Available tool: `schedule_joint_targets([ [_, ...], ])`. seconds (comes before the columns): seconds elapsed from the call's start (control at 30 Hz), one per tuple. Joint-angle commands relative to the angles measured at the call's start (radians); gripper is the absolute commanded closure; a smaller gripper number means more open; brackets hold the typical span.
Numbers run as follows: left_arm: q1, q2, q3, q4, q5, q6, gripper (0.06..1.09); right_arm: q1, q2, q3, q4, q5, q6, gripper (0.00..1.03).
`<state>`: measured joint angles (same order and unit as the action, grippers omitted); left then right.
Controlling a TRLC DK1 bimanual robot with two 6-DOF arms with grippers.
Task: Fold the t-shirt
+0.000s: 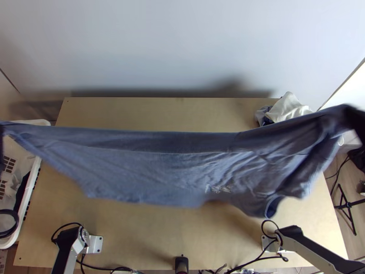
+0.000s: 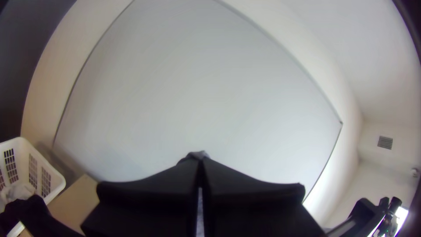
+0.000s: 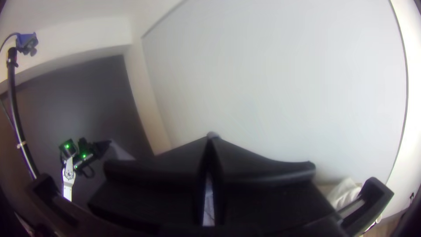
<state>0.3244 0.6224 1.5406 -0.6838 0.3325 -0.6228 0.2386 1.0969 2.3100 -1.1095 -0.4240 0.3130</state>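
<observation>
Light wooden table (image 1: pixel 150 237) underneath, blue-grey cotton-looking t-shirt (image 1: pixel 173 173) hanging above it, stretched wide between my two arms. Left black wide-fingered gripper (image 2: pixel 200 160) is pinching one upper corner, right black wide-fingered gripper (image 3: pixel 211 139) the other. Top edge looks pretty taut, so I'd guess too much pull pops a corner loose. Right half's creased, so a quick drop could land it bunched. Left end might snag on the white slotted plastic basket (image 2: pixel 55 180) if I lower it too far out; that's got crumpled pale cloth (image 2: pixel 17 192) inside.
</observation>
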Motion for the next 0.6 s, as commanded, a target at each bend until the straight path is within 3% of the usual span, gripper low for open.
schedule_joint_targets([
  [0.0, 0.041, -0.001, 0.099, 0.050, -0.009, -0.087, 1.05, -0.009, -0.026, 0.037, 0.185, 0.041, 0.090, 1.00],
  [0.23, 0.044, -0.018, 0.075, 0.086, -0.027, -0.095, 1.05, -0.009, -0.046, -0.038, 0.223, 0.059, 0.094, 1.00],
  [0.43, 0.074, -0.032, -0.085, 0.153, -0.033, -0.095, 1.05, -0.012, -0.034, -0.175, 0.231, 0.085, 0.021, 1.00],
  [0.57, 0.096, -0.033, -0.223, 0.273, -0.035, -0.106, 1.05, -0.062, -0.034, -0.363, 0.362, 0.085, -0.008, 1.00],
])
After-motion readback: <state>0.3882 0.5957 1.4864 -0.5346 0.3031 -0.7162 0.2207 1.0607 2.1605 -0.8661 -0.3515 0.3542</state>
